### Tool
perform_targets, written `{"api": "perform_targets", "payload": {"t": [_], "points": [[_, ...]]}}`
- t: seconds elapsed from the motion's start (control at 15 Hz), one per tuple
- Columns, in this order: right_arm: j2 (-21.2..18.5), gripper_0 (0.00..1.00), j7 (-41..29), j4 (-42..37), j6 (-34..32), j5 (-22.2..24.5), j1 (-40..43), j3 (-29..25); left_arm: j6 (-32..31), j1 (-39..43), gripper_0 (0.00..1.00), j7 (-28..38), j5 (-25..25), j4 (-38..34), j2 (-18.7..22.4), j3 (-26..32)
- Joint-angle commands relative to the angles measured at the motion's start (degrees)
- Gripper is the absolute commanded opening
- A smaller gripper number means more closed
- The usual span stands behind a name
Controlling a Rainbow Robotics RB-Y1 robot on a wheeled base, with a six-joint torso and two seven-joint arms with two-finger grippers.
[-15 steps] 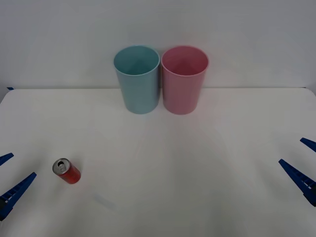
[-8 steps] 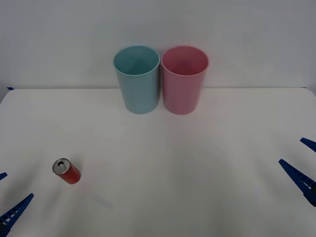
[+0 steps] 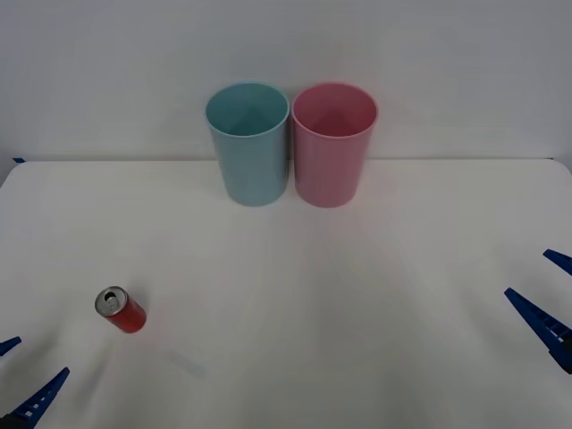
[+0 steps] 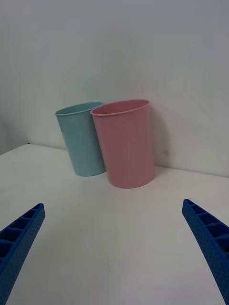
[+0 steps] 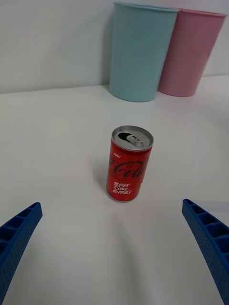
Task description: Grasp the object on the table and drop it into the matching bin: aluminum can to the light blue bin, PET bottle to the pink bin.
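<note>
A small red aluminum can (image 3: 120, 310) (image 5: 130, 163) with a silver top stands upright on the white table (image 3: 295, 295) at the near left. My left gripper (image 3: 23, 374) (image 5: 112, 206) is open, close to the can on its near-left side and facing it, with nothing between its fingers. At the far middle the light blue bin (image 3: 248, 143) (image 5: 140, 50) (image 4: 81, 139) stands beside the pink bin (image 3: 333, 143) (image 5: 193, 50) (image 4: 125, 143), the two touching. My right gripper (image 3: 552, 295) (image 4: 113, 205) hangs open at the right edge of the table, pointed toward the bins.
A plain white wall (image 3: 286, 45) rises just behind the bins. A faint mark (image 3: 188, 364) lies on the table to the near right of the can. Broad bare tabletop lies between the can and the bins.
In the front view my left gripper has moved down toward the table, near the can. The can, both bins and the right gripper have stayed put.
</note>
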Motion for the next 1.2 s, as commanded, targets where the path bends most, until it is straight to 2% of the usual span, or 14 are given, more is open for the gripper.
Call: {"api": "perform_targets", "payload": {"t": [0.07,0.27,0.6,1.2], "points": [[0.0,1.00,0.0,0.0,0.0,0.0,0.0,0.0,1.6,-0.3,1.00,-0.5,1.6,1.6,-0.3,-1.9],[0.0,1.00,0.0,0.0,0.0,0.0,0.0,0.0,1.9,-2.6,1.00,-5.4,1.8,5.5,-1.9,-2.7],[0.0,1.00,0.0,0.0,0.0,0.0,0.0,0.0,1.9,-7.4,1.00,-13.1,5.2,13.5,-2.0,-6.2],[0.0,1.00,0.0,0.0,0.0,0.0,0.0,0.0,4.4,-10.9,1.00,-16.2,4.5,14.0,-8.3,-7.1]]}}
